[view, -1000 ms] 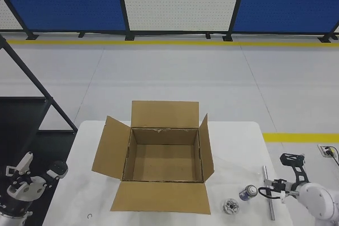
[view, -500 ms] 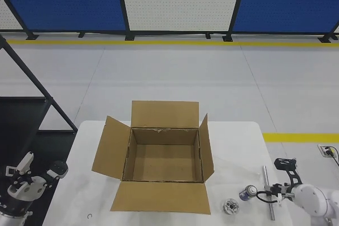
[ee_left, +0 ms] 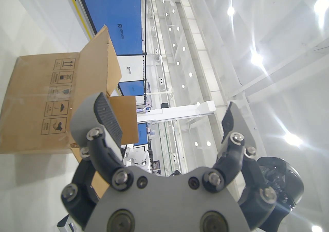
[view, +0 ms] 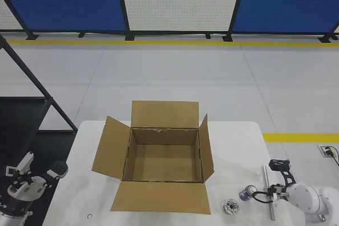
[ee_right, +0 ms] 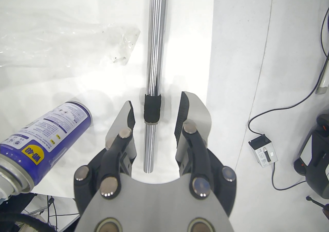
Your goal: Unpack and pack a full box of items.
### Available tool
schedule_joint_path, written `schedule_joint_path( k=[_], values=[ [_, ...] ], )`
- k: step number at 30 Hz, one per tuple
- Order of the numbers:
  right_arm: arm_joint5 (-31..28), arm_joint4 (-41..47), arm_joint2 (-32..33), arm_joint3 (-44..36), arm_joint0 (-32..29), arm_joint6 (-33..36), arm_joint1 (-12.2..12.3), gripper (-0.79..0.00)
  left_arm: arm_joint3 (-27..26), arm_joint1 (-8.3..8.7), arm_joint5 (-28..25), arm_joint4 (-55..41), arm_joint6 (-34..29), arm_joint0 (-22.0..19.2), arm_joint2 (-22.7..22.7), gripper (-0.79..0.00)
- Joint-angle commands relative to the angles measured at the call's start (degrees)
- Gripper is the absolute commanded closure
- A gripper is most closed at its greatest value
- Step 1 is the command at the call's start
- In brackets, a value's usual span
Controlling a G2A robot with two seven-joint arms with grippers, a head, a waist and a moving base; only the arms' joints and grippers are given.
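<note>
straddling the metal rod [ee_right: 156,37], jaws parted, the right gripper [ee_right: 156,104] is probably setting up a grab for the rod.

**Where things sit on my desk**

The box [view: 164,161] stands mid-desk [view: 237,135], top open, its four flaps spread outward. Right of its front flap three things sit in a row: a round part [view: 231,206] nearest the box, then a spray can [view: 248,192], then a metal rod [view: 266,175] running front to back by the desk's right edge. A plastic bag [ee_right: 64,37] lies beside the rod, behind the can. My right pincer [ee_right: 156,100] straddles the rod's near half, fingers clear of it. My left pincer [ee_left: 165,100] hangs off the desk's left front corner.
</note>
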Motion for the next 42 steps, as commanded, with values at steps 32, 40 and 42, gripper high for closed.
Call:
schedule_joint_path(
  k=[32,40,42],
  values=[
    [-0.2,1.7,-2.1,4.5,2.4,-1.0,0.9,0.0,0.0,0.0,0.0,0.0,0.0,0.0,0.0,-0.785],
    [-0.9,5.0,6.0,-8.1,-2.3,-0.7,2.1,0.0,0.0,0.0,0.0,0.0,0.0,0.0,0.0,-0.785],
    [-1.7,6.8,8.9,-13.5,-4.3,-0.1,2.4,0.0,0.0,0.0,0.0,0.0,0.0,0.0,0.0,-0.785]
  ],
)
